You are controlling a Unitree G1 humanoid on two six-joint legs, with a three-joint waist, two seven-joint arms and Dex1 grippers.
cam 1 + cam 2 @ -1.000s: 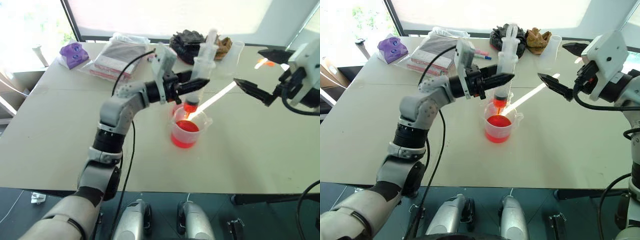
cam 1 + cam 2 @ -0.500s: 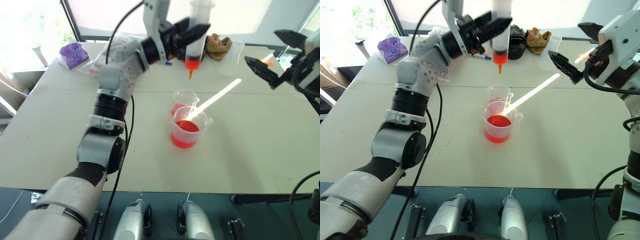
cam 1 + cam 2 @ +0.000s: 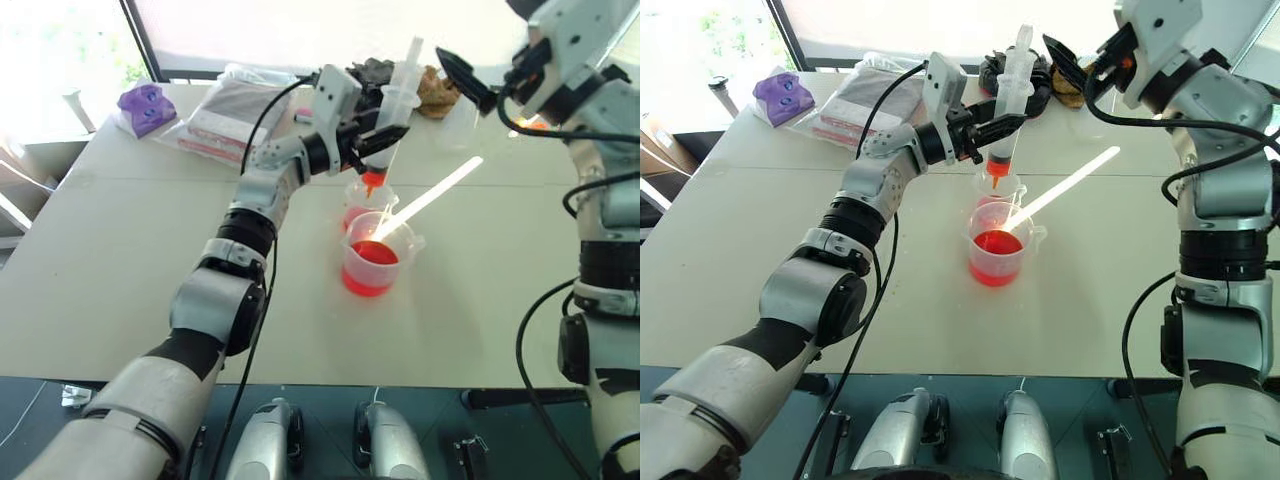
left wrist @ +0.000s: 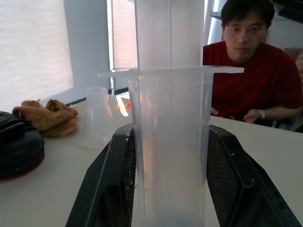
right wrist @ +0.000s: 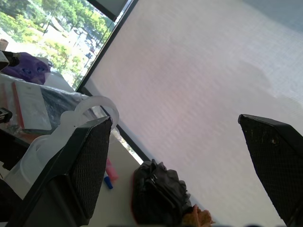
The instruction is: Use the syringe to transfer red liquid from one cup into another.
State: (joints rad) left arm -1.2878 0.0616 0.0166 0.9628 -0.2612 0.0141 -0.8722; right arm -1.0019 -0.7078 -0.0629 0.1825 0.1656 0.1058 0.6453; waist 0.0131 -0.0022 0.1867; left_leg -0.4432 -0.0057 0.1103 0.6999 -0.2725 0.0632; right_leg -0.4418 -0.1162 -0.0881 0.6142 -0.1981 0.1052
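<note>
The syringe (image 3: 1008, 100) is clamped upright in the left end effector (image 3: 992, 128), tip over the small cup (image 3: 1000, 190) mid-counter, presumably for discharge. The right end effector (image 3: 478, 82), fingers apart, is held beside the plunger, probably to press it.

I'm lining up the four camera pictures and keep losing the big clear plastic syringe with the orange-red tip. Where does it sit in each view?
Left eye view: large clear plastic syringe, upper centre, gripped by the left gripper, tip over the small clear cup.
Right eye view: upper centre.
Left wrist view: barrel central, between the black fingers.
Right wrist view: plunger ring at left.
Shared landmark: black bundle.
</note>
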